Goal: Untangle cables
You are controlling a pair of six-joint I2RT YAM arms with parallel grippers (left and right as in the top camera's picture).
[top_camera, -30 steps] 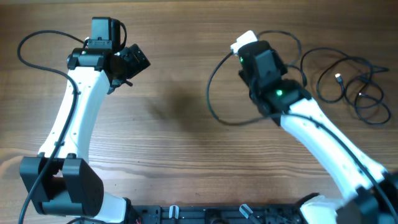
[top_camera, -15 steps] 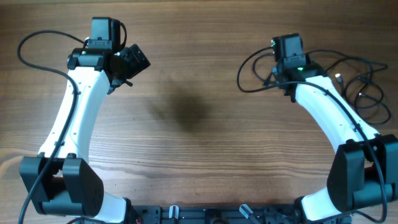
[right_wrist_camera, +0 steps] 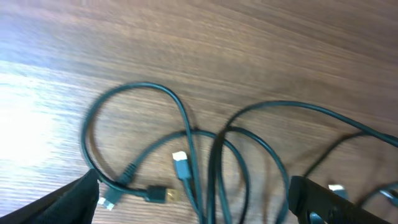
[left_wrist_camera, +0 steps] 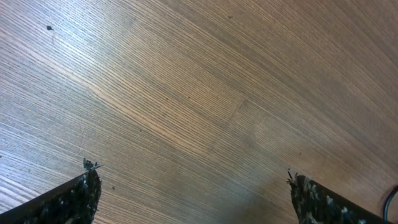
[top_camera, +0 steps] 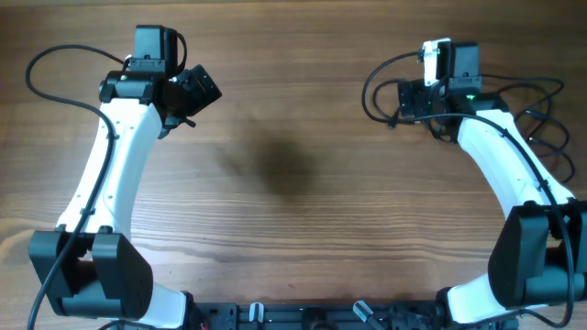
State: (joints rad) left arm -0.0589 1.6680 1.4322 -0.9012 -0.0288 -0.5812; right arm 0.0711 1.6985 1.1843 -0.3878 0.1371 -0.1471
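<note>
The cables (right_wrist_camera: pixel 186 134) lie in a messy heap on the far right side of the counter (left_wrist_camera: pixel 186 93), loops over loops, w/ a gold plug (right_wrist_camera: pixel 163 195) & a white-tipped plug (right_wrist_camera: pixel 180 158) in the middle of it. The right tool (right_wrist_camera: pixel 194 182) hangs right over that heap, its two fingers wide apart & nothing in them. The left tool (left_wrist_camera: pixel 192 174) is far off on the other side, fingers apart too, only bare wood under it

What could go wrong: the cords cross each other just under the right tool, so if it comes down & shuts here it may pinch 2 or 3 cords at once, not 1. Then a pull would drag the whole heap along & make the tangle tighter, b/c the loops look like they run over & under each other. A thin cord could also slip out of the fingers, or the fingers could bump the counter. A plug may catch in a loop & get stuck. And w/ the left tool so far away, nothing holds the heap down, so prob. it all slides together
</note>
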